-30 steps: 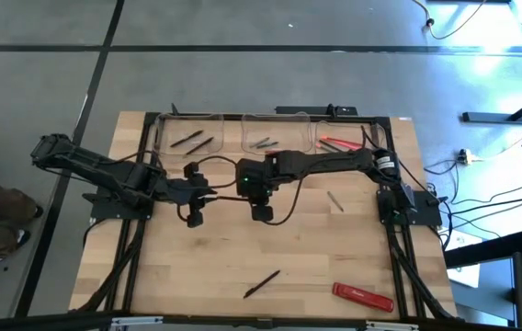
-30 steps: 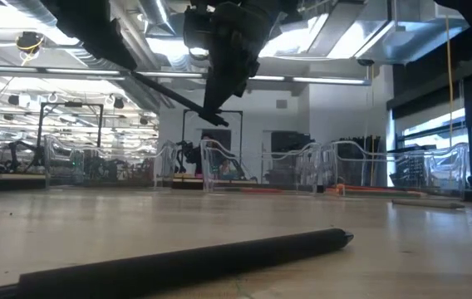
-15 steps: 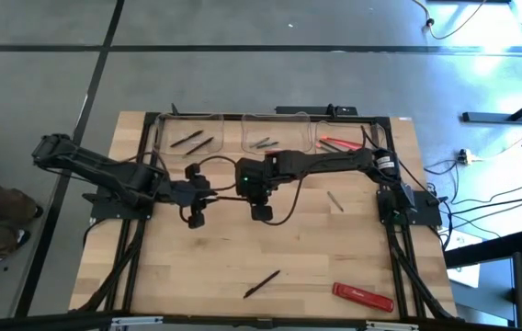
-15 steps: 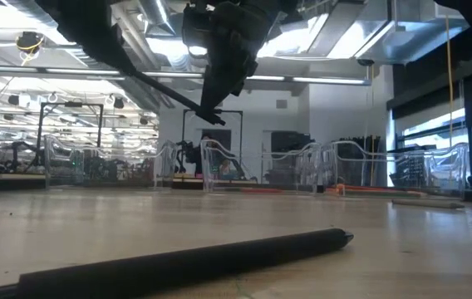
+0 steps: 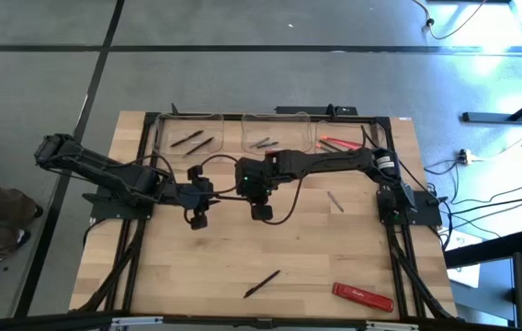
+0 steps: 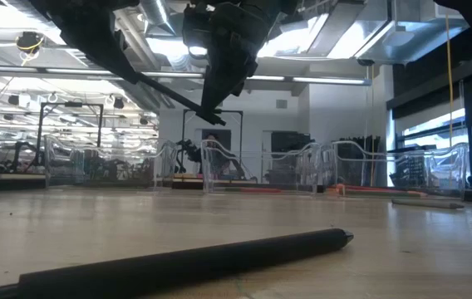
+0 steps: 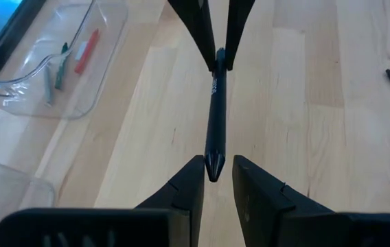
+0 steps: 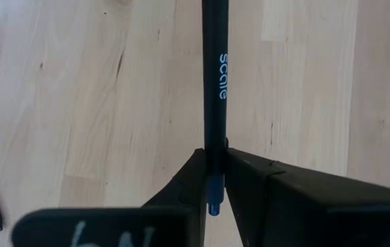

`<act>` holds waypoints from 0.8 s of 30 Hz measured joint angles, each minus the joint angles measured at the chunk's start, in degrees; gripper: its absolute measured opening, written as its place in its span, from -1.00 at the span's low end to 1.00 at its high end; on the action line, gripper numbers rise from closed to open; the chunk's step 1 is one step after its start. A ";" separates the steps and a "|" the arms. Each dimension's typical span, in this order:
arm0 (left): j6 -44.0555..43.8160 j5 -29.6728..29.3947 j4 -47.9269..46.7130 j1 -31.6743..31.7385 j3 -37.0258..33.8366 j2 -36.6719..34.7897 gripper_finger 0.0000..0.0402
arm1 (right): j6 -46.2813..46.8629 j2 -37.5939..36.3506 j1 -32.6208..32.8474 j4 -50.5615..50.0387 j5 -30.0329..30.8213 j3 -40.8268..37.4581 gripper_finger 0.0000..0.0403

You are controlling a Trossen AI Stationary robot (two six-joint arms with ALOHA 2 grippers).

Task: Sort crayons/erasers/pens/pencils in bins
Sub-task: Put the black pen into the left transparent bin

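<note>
Big wood table [image 5: 316, 248]. Three clear bins [image 5: 261, 134] along far edge, few sticks inside. Both arms meet mid-table, up in air. Right tool [image 8: 214, 180] pinched tight on one end of black pen [image 7: 215, 113]. Left tool [image 7: 215, 180] faces it, fingers apart around pen's other tip, not squeezing yet. Pen runs straight from tool to tool. Another pen [image 5: 262, 283] lies on near table.
</note>
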 joint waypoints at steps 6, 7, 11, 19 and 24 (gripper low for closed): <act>0.22 -0.02 3.21 0.00 -0.02 0.00 -0.66 | 0.00 -0.02 0.04 0.00 0.00 0.00 -0.77; 0.22 -0.02 3.47 0.00 0.00 0.00 -0.66 | 0.00 -0.02 0.04 0.00 0.01 0.00 -0.77; 0.31 -0.02 3.45 0.00 -0.02 0.00 -0.66 | 0.00 -0.02 0.04 0.00 0.00 -0.02 -0.77; 0.44 -0.02 2.40 0.00 -0.02 0.62 -0.67 | 0.00 -0.02 0.01 0.32 0.00 -0.03 -0.77; 0.46 0.00 2.01 -0.02 -0.02 1.75 -0.78 | -0.02 -0.02 0.00 0.79 0.01 -0.08 -0.77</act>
